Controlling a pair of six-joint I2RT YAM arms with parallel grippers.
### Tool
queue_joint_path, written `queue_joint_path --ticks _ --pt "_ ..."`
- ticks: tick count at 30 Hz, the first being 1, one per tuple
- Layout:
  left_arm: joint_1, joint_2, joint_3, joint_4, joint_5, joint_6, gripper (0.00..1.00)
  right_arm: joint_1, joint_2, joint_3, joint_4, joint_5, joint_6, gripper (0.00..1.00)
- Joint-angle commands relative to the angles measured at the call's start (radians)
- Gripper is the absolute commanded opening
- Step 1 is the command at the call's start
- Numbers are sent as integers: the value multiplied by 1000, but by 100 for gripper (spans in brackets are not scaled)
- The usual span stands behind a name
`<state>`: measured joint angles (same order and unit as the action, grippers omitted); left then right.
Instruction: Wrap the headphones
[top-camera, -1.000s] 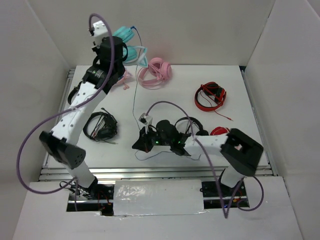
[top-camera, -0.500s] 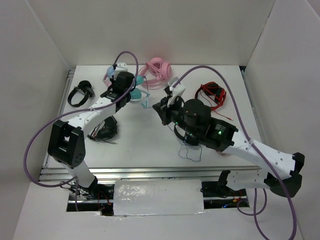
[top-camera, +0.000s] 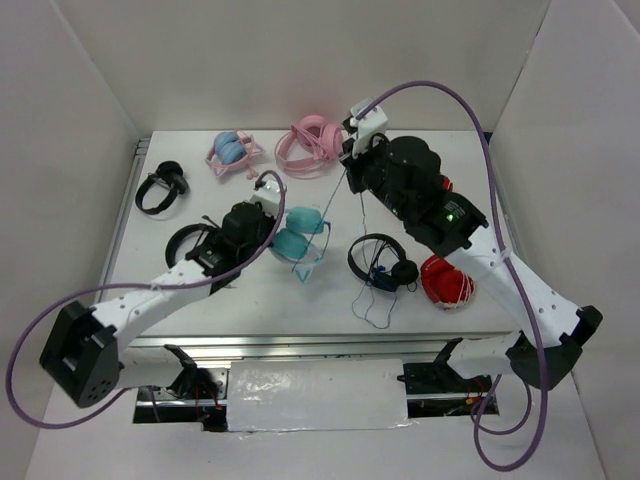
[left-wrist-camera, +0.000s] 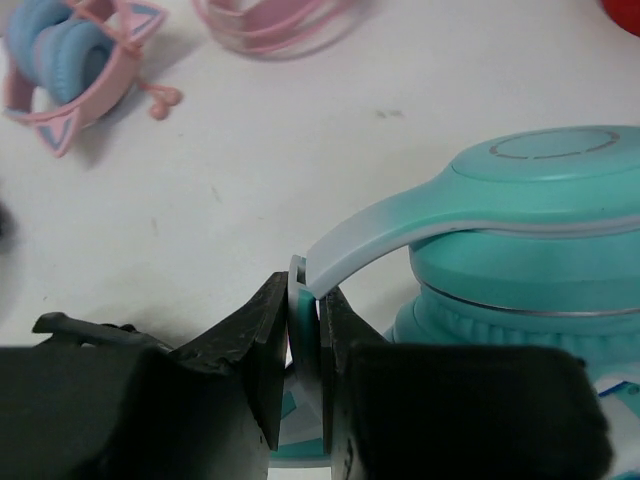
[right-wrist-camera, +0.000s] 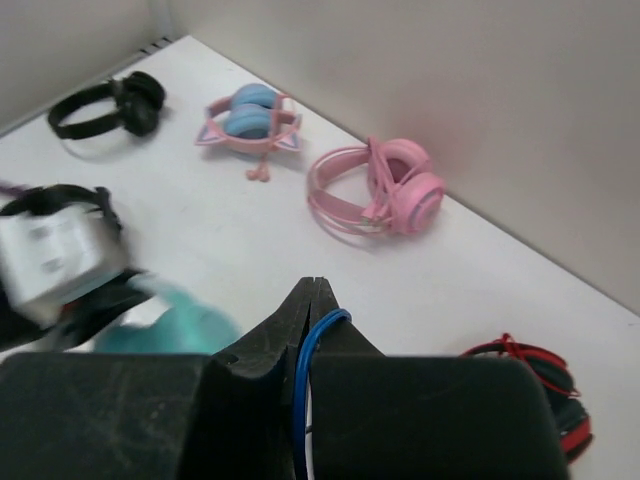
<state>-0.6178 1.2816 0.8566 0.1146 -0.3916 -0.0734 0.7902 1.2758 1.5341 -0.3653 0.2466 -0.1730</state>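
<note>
The left hand (left-wrist-camera: 303, 322) pinches the headphones (left-wrist-camera: 530, 200), the right hand (right-wrist-camera: 312, 300) pinches the cable (right-wrist-camera: 301, 385), so winding it round them likely comes next.

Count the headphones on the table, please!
8. Teal pair, centre; blue-cupped pair and pink pair, back; black pair, far left; second black pair by the left arm; third black pair, centre-right; red pair beside it; red-black pair behind the right arm. Others may be hidden.

place: robot lab cell | evidence: white panel walls (top-camera: 300, 60), white table (top-camera: 270, 305), aluminium rail (top-camera: 300, 347) at its near edge
</note>
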Motion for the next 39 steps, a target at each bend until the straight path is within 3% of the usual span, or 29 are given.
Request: queue_joint_path --ticks 1,5,13,20,21,27,31,39 --pt "-17 -142 -82 134 245 61 0 -55 31 75 -27 -104 -101 0" --pt "-39 -258 -151 60 411 130 0 -132 53 60 9 -217 -128 0" --pt "-46 -382 -206 28 482 138 0 -305 45 -11 88 -381 -47 0" --pt "-46 -485 -208 43 398 37 0 -451 20 -214 257 -591 49 0" --pt "-46 -487 -197 33 328 21 0 -456 10 -244 287 -602 61 0" --pt "-46 -426 -102 -64 191 -15 0 -509 -46 -304 361 -555 128 0" --pt "-46 -361 -94 -79 174 -57 0 -513 -102 -310 408 -527 121 0" --pt "-46 -278 -74 -112 186 -55 0 -549 -112 -238 336 -497 96 0"
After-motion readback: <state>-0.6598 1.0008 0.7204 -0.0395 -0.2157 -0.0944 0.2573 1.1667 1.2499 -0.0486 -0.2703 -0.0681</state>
